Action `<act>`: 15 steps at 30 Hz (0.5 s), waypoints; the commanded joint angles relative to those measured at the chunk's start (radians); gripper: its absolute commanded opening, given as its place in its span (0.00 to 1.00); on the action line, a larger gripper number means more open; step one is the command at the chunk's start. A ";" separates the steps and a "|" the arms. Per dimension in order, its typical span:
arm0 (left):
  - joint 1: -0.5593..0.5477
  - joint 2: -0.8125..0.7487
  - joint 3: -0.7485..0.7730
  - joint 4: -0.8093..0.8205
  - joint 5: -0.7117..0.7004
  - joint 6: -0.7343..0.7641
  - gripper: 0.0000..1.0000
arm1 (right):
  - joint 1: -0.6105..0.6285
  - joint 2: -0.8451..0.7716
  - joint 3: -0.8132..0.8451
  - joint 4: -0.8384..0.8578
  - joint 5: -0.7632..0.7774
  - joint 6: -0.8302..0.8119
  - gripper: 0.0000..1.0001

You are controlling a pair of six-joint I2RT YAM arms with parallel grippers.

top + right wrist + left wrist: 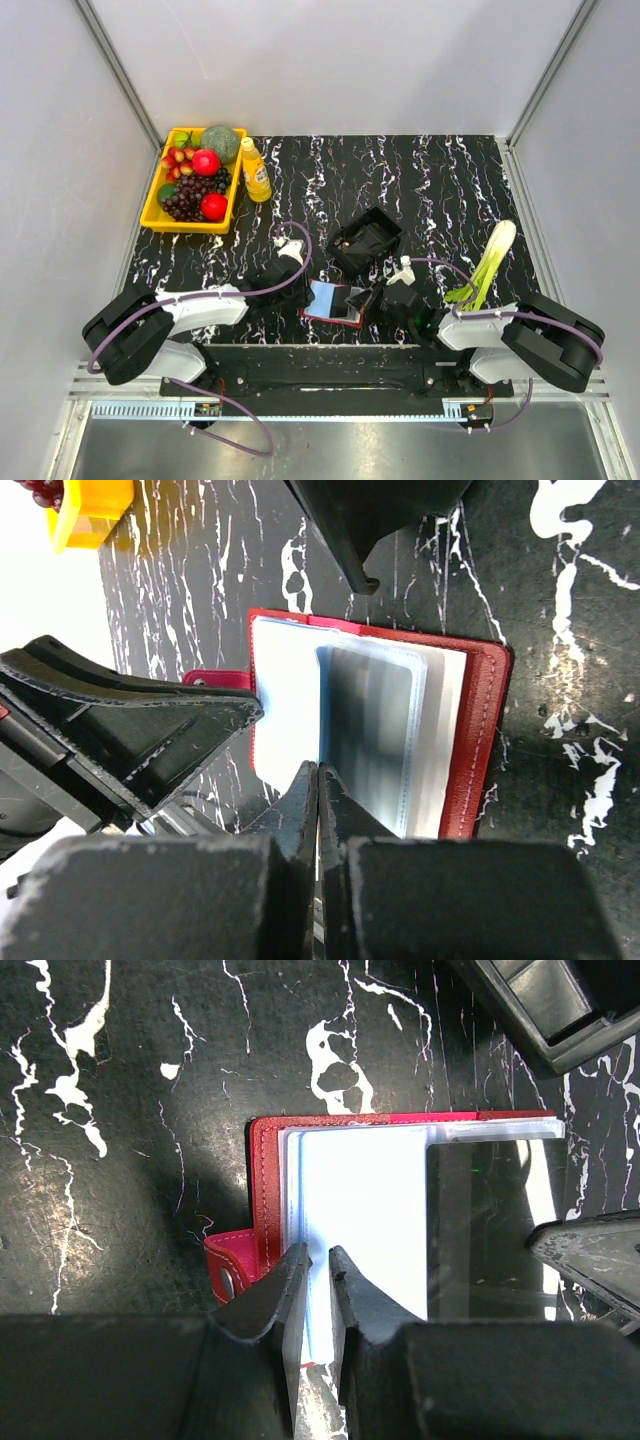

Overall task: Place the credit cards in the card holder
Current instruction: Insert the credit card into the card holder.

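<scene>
Fruit tray (153, 208), yellow, at upper left of the overhead frame, heaped with dark grapes, red fruit and a green globe. Just right of it, upright bottle (256, 172) of orange liquid with a yellow cap, label too small to read. Lower left, left arm reaching rightward over the black, white-veined table (440, 190).

Seen from its own wrist camera, left gripper (318, 1252) at the near left edge of the card holder's plastic sleeves. Jaws narrowly parted, pale sleeve surface showing in the gap. Impossible to tell whether pinching a sleeve or merely poised over it.

At centre of the overhead frame, near the table's front edge, dark red card holder (262, 1180) with stitched border, lying open and flat. Its own clear plastic sleeves and white pages lying on it. Snap tab (228, 1265) jutting from its left side in the left wrist frame. Just above it in the overhead frame, black box-like tray (365, 240).

Right of centre, right gripper (318, 768) with jaws pressed tight together, tips at the edge of a clear plastic sleeve on the holder. Far right, pale-green leafy stalk vegetable (492, 262) lying on the table.
</scene>
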 commanded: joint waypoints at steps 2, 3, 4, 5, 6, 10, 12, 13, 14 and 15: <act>0.003 -0.004 -0.017 -0.021 -0.019 -0.009 0.19 | 0.011 0.050 0.000 0.060 0.015 0.009 0.00; 0.003 -0.004 -0.018 -0.021 -0.021 -0.010 0.19 | 0.011 0.057 -0.003 0.067 0.020 0.013 0.00; 0.003 -0.005 -0.018 -0.019 -0.018 -0.010 0.19 | 0.011 0.063 -0.009 0.080 0.026 0.017 0.00; 0.001 -0.005 -0.023 -0.016 -0.016 -0.010 0.19 | 0.011 0.070 -0.014 0.102 0.029 0.015 0.00; 0.001 -0.005 -0.021 -0.016 -0.015 -0.010 0.19 | 0.011 0.077 -0.023 0.125 0.037 0.015 0.00; 0.001 0.002 -0.026 -0.013 -0.007 -0.010 0.19 | 0.011 0.083 -0.015 0.123 0.041 0.015 0.00; 0.001 0.001 -0.027 -0.013 -0.010 -0.012 0.19 | 0.009 0.082 -0.023 0.133 0.051 0.024 0.00; 0.001 0.001 -0.030 -0.012 -0.008 -0.013 0.19 | 0.011 0.076 -0.027 0.128 0.055 0.024 0.00; 0.001 0.001 -0.032 -0.012 -0.008 -0.015 0.19 | 0.011 0.073 -0.023 0.114 0.063 0.024 0.00; 0.001 0.002 -0.035 -0.007 -0.002 -0.019 0.19 | 0.009 0.076 -0.021 0.110 0.069 0.024 0.00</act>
